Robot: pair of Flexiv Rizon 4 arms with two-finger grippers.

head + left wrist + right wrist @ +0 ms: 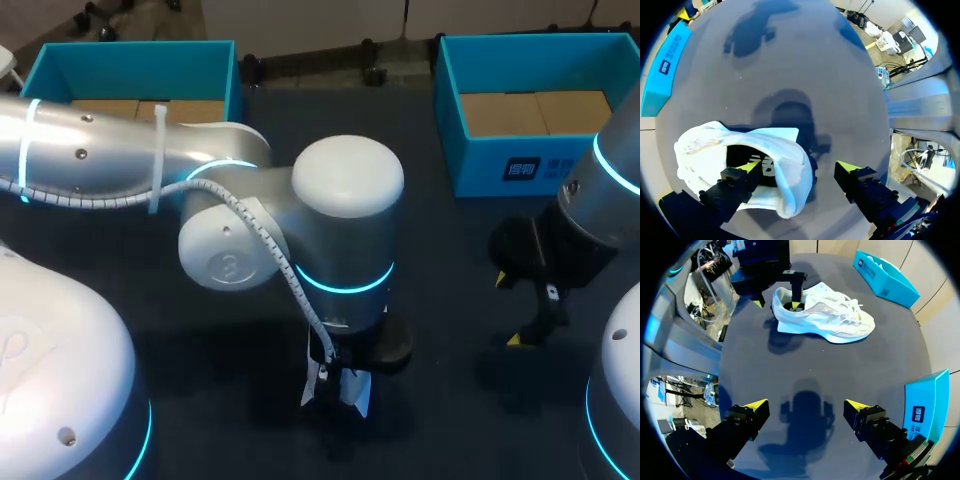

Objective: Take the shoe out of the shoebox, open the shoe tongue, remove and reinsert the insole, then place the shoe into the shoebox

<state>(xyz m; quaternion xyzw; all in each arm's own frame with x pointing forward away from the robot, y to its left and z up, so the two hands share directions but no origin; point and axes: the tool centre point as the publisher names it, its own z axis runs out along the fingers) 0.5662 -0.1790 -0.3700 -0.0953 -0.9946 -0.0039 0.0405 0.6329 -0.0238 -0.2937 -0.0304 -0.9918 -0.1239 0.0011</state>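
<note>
Left wrist view, left claw [799,167]: spread wide. One yellow-tipped finger sits down inside the heel opening and the other is outside, clear of the shoe, so the heel wall is between them but not pinched.
Shoe: white lace-up sneaker [705,150] standing on its sole on the dark grey table [805,365], outside both boxes. In the right wrist view its toe points away from the left claw, toward one of the blue boxes.
Right claw [806,404]: also spread, nothing in it. It hangs over bare tabletop with its shadow right underneath, well apart from the sneaker.
Boxes: two bright blue cardboard shoeboxes [530,100] at the far side of the table, lids off, brown cardboard showing inside.
</note>
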